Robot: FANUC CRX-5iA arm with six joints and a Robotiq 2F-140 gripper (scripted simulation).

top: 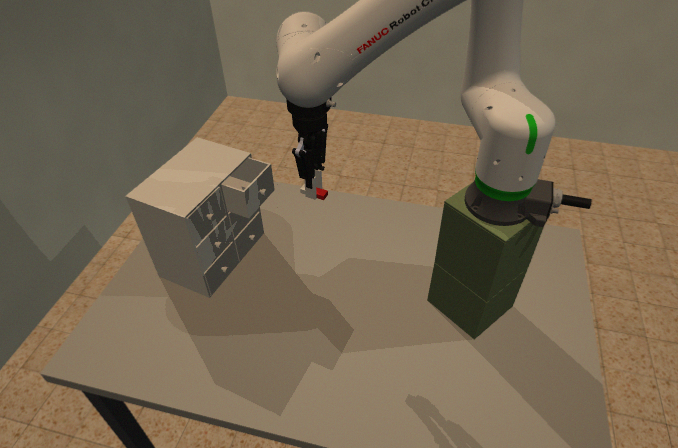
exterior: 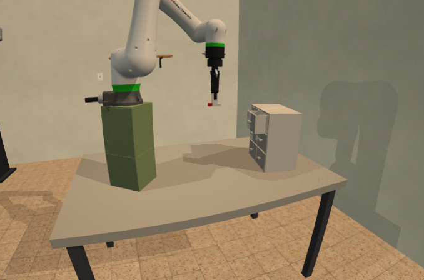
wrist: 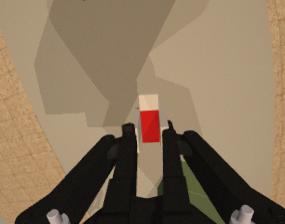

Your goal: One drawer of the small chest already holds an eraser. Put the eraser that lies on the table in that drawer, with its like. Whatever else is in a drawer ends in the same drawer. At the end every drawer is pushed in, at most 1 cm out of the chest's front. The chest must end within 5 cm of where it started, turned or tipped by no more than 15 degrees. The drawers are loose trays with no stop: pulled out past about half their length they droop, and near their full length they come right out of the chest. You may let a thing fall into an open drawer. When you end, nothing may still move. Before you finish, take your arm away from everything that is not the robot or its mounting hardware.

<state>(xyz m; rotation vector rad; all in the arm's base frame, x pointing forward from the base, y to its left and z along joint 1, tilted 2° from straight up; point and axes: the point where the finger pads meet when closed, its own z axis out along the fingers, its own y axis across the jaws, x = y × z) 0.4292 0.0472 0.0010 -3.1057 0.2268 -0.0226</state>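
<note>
A red and white eraser (top: 322, 193) (exterior: 209, 104) (wrist: 150, 126) is held high above the table, its red end toward the robot's base. My gripper (top: 312, 190) (exterior: 214, 100) (wrist: 149, 116) is shut on it and points down, in front of the chest and beyond the open drawer in the top view. The small chest (top: 165, 232) (exterior: 281, 142) stands upright. Its top drawer (top: 238, 201) (exterior: 261, 124), on the right in the top view, is pulled partly out and looks level. The other visible drawers look pushed in. I cannot tell what lies inside the open drawer.
The green pedestal (top: 464, 269) (exterior: 121, 132) with the arm's base stands on the table (top: 139, 364) (exterior: 186, 201), facing the chest's front. The open drawer's front and knob stick out toward the gripper's side. A wall is behind the chest.
</note>
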